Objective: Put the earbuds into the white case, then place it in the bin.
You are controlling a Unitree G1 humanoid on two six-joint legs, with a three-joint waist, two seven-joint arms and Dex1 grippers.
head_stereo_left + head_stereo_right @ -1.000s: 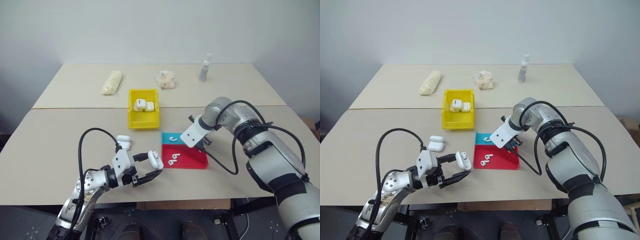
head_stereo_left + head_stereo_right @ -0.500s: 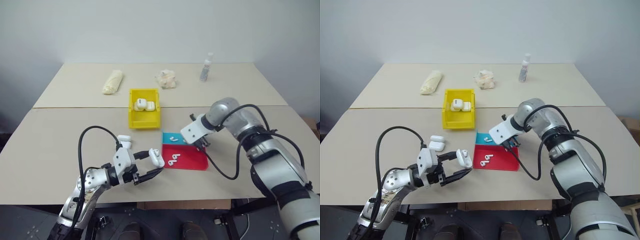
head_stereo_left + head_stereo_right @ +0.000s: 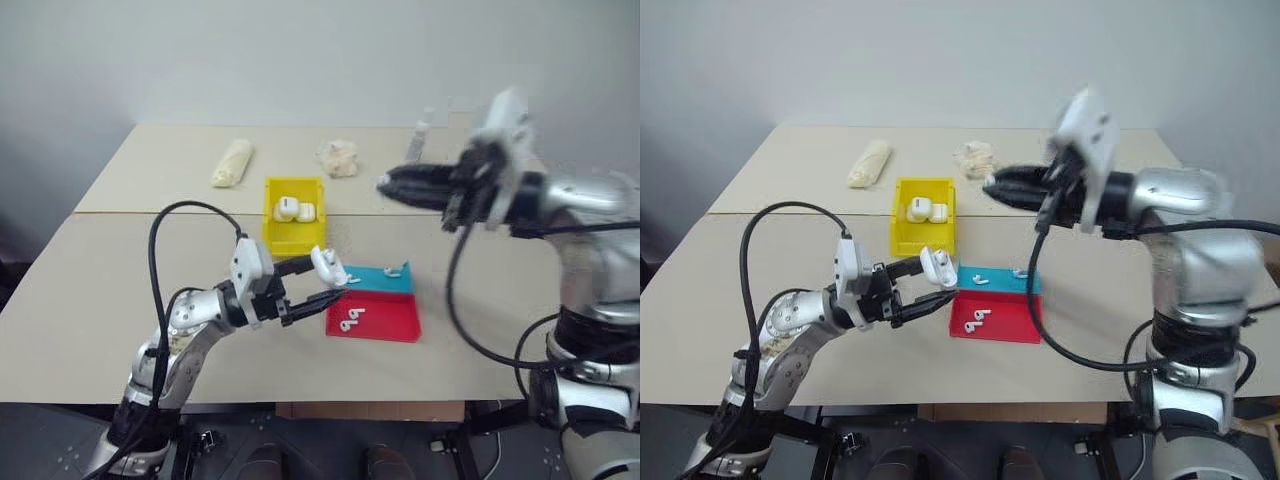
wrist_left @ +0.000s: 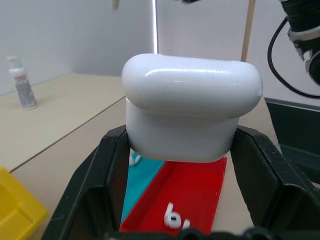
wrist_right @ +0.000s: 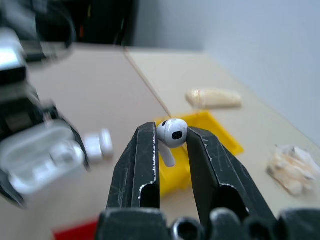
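Clearly, the left gripper point(image 3: 318, 282) reaches level toward the frame's centre, fingers clamped on the white case point(image 3: 328, 267), lid open, above the tray point(image 3: 385, 322). Upper right, the raised right gripper point(image 5: 170, 145) points leftward, fingers pinching an earbud point(image 5: 172, 135) above the table to the right of the yellow bin point(image 3: 292, 235).

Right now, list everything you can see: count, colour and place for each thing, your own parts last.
bin: one, yellow, mid-table, holding three white cases.
white case: one, lid open, held in the left claw above the table.
earbud: one, white, pinched in the right claw.
tray: one, red and teal, right of the bin, about four loose earbuds inside.
wrapped roll: one, cream, far left.
crumpled bag: one, pale, far middle.
small bottle: one, clear, far right.
table: beige.
left claw: black.
right claw: black, raised.
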